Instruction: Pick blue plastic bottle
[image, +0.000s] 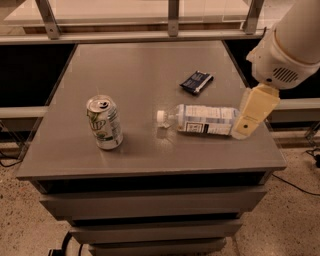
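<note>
Camera view: clear bluish plastic bottle with white cap lies on side on grey table. Cream robot gripper at bottle's base end, overlapping it; contact unclear, claw state cannot tell. Green-and-white soda can upright beyond bottle's cap.

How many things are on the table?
3. A soda can stands front left, a blue plastic bottle lies on its side front right, and a small dark packet lies behind it. The gripper is at the bottle's bottom end, right side. Nothing seems hidden.
</note>
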